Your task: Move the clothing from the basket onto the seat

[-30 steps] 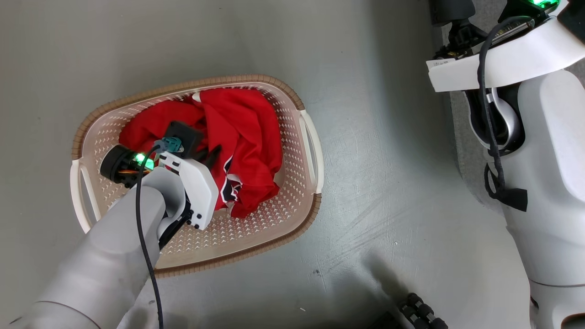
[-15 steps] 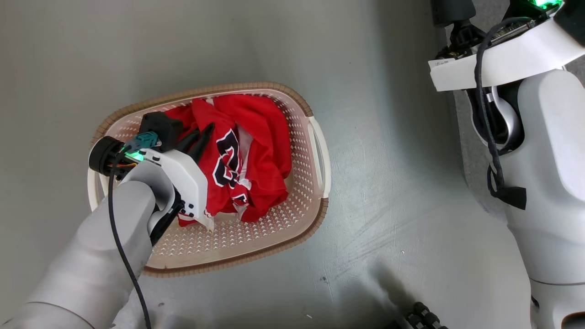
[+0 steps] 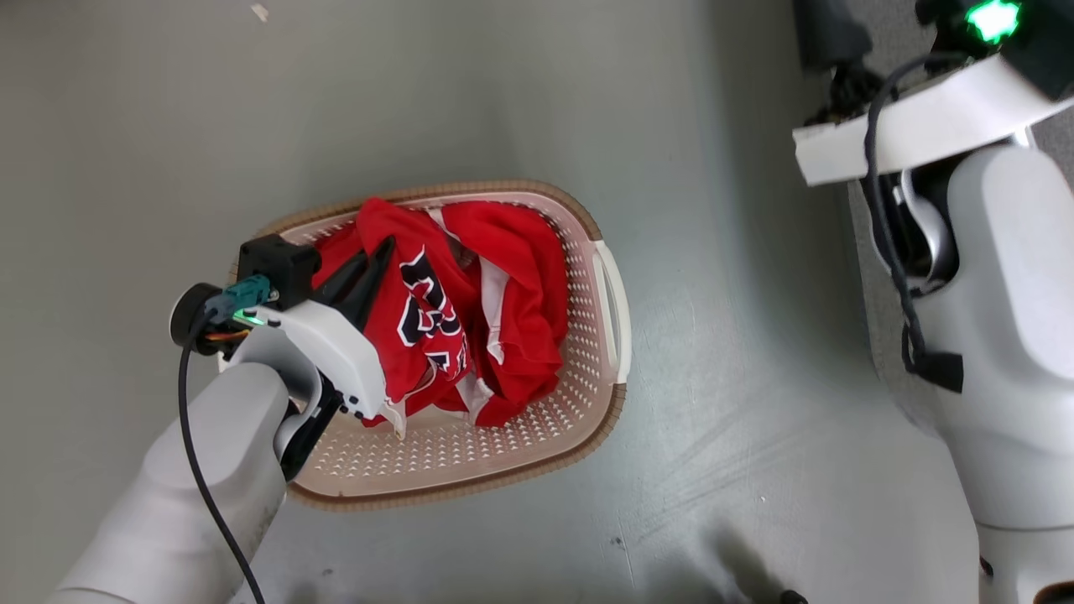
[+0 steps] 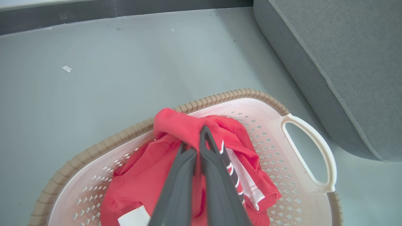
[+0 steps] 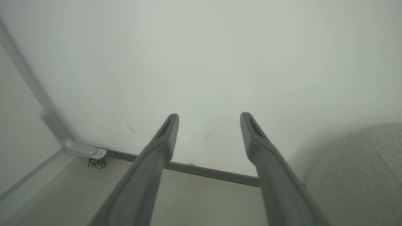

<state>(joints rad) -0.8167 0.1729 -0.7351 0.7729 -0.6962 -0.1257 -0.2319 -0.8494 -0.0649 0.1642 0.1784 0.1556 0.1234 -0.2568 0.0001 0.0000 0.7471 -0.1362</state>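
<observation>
Jersey (image 3: 424, 323), red with black-and-white numerals, hung higher out of perforated cream plastic basket (image 3: 587, 335) than a second earlier, pinched in closed left end effector (image 3: 379, 256), right end effector (image 5: 209, 117) spread wide, grey woven seat (image 4: 345, 62) beside basket

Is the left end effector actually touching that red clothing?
Touching. The left wrist view shows the left end effector shut, with a bunched fold of the clothing pinched between its tips.

Smooth grey floor (image 3: 520, 101) meets a plain white wall (image 5: 220, 56) along a dark skirting strip (image 5: 216, 173), a small castor (image 5: 99, 163) nearby.
</observation>
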